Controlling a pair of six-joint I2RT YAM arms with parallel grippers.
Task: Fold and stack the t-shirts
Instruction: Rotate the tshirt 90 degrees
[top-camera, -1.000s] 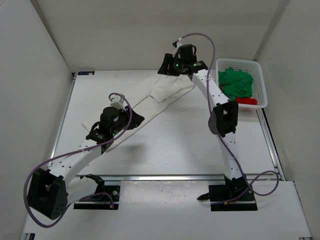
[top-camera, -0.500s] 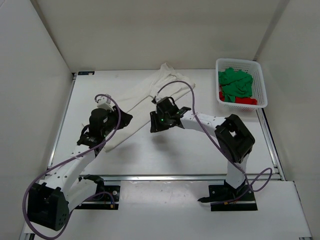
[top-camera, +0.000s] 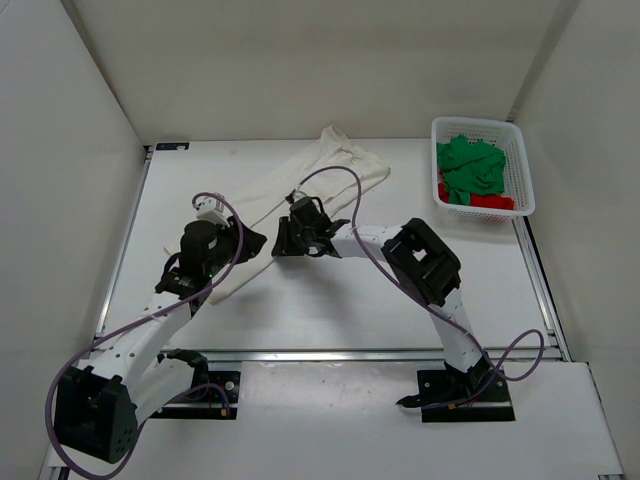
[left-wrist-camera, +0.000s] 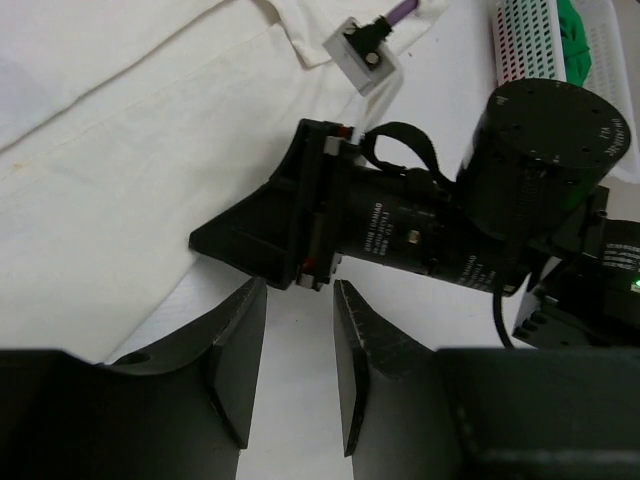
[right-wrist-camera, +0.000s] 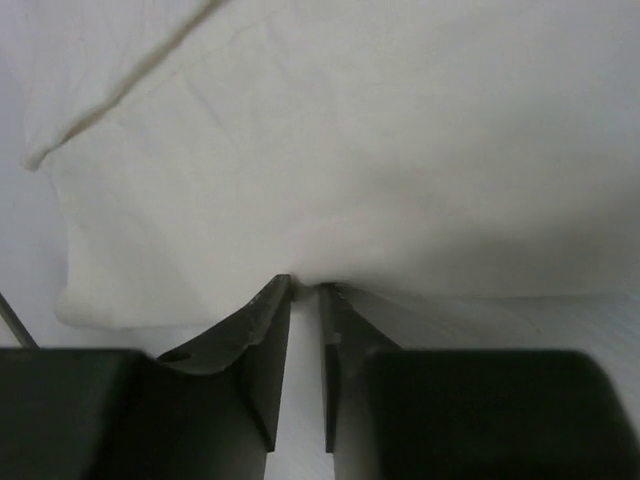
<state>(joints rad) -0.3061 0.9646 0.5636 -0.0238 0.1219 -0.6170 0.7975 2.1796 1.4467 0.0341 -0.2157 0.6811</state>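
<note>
Right claw (right-wrist-camera: 305, 286) pinches white t-shirt (right-wrist-camera: 350, 150), grip barely visible.

On the desk (top-camera: 350, 300) the flat t-shirt (top-camera: 330, 170) lies diagonally, far centre to near left. The basket (top-camera: 522, 165) sits at the far right, well apart. In it, the rear t-shirt (top-camera: 472, 168) lies behind the front t-shirt (top-camera: 490, 203). The left gripper (left-wrist-camera: 298, 295) and right gripper (right-wrist-camera: 305, 290) face each other at the flat t-shirt's near-right edge, the left gripper to the left.
</note>
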